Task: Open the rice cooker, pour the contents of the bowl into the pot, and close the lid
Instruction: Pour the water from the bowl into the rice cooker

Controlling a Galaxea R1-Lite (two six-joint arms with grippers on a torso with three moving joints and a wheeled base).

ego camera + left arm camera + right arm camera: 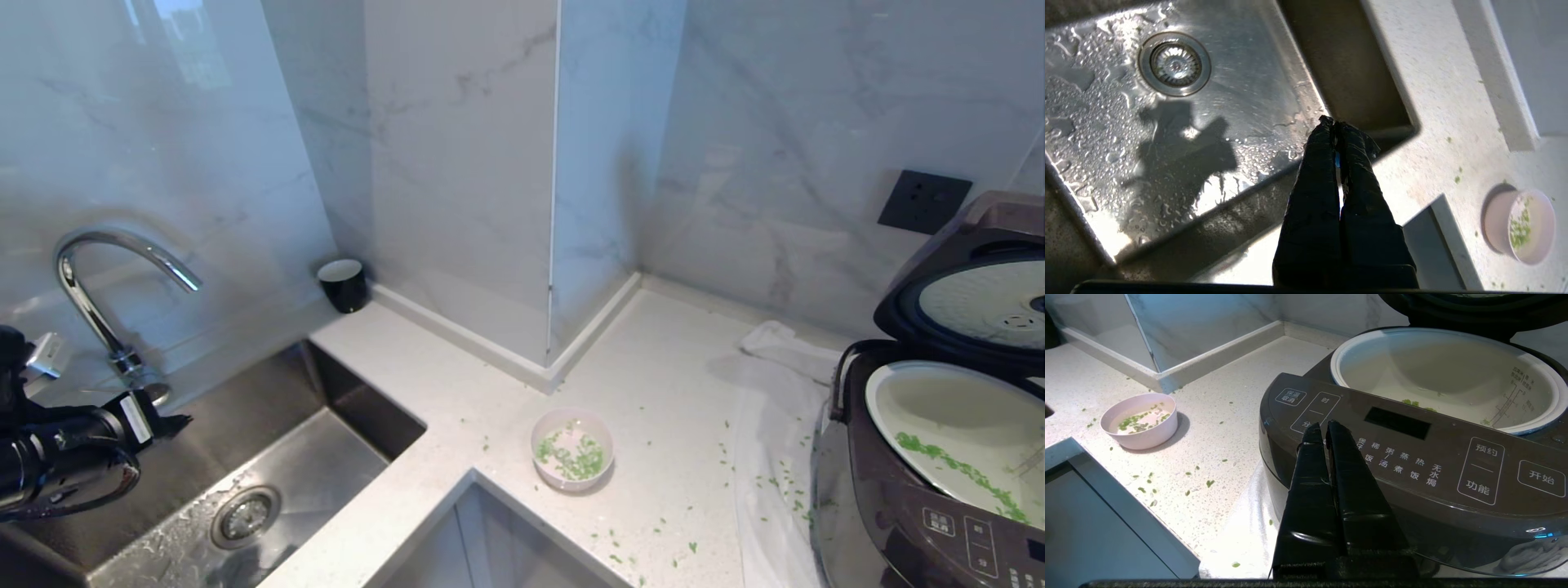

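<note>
The rice cooker point(865, 506) stands at the right with its lid point(902, 306) swung up and open. The pale pot point(955, 408) inside holds a streak of green bits. On the counter in the middle stands the pink bowl point(571, 483), upright, with some of the contents point(575, 459) still in it. My left gripper point(184, 422) hangs shut and empty over the sink, well to the bowl's left. In the left wrist view its tips point(1333, 121) are pressed together. My right gripper point(1324, 426) is shut and empty in front of the cooker's control panel point(1412, 457); the bowl point(1143, 437) sits off to its side.
A wet steel sink point(326, 457) with a faucet point(98, 269) fills the left. A black cup point(343, 284) stands at the back wall. A white cloth point(775, 384) lies under the cooker. Spilled green bits point(784, 474) dot the counter. A wall column juts out behind the bowl.
</note>
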